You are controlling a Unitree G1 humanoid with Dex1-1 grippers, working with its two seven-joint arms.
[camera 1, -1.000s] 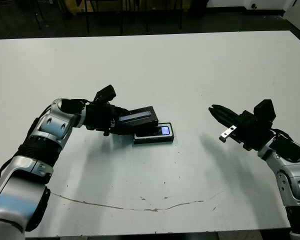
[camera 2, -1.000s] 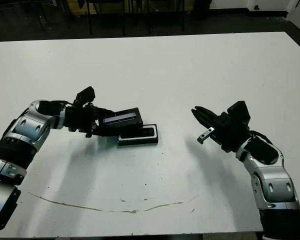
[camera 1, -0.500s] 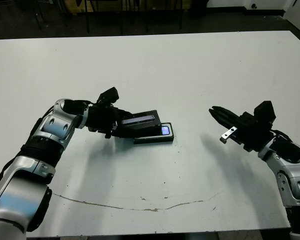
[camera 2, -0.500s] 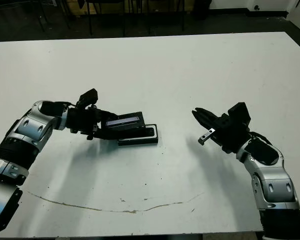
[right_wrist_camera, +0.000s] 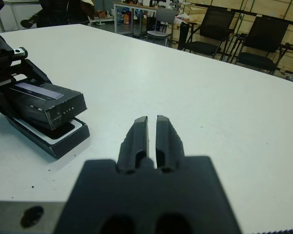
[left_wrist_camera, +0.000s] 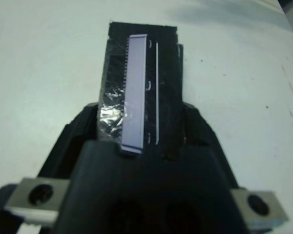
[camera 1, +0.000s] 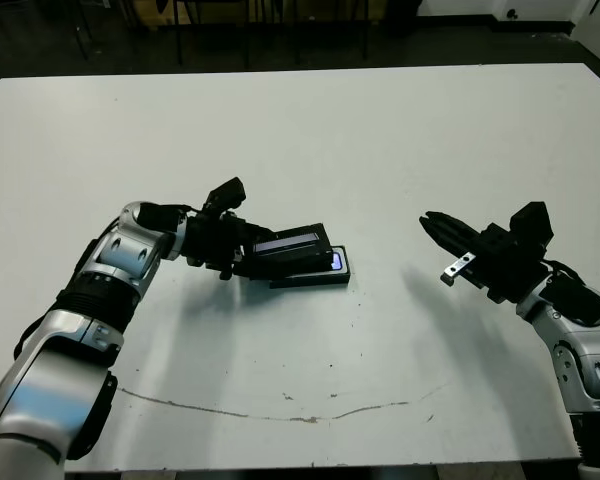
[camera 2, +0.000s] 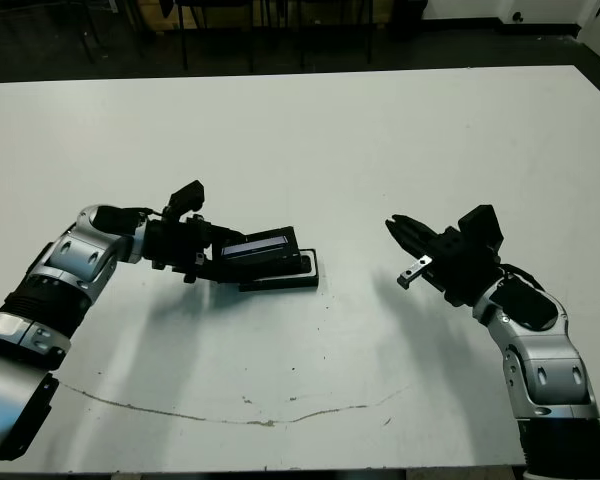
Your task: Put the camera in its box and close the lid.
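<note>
**Lid held tilted over the box; right end effector idle and closed**

Left end effector (camera 1: 242, 256): closed on one end of the lid (camera 1: 292, 246), its black fingers clamped on either long side. The lid is gripped at an angle, its held end low and its free end raised over the box (camera 1: 325, 275), partly covering it. Whether the held end touches the box rim cannot be told. The silvery-grey strip on the lid's top face shows clearly in the left wrist view; a thin pale line and small marks run beside it, but no writing can be read.

Box: resting flat on the worktop (camera 1: 310, 130), left of centre and nearer the front edge than the far edge. Black outer walls, white lining visible along the uncovered side. The camera (camera 1: 334, 263) lies inside the box; only its end with a small bluish-white patch shows past the lid. No brand or label legible on either.

Right end effector (camera 1: 427, 220): fingers pressed together, holding nothing, raised above the worktop towards the right edge and pointing towards the far left, past the box, well apart from it. A small silver bracket hangs below it.

Worktop: white, with a long thin dark scratch or crack running parallel to the front edge.
</note>
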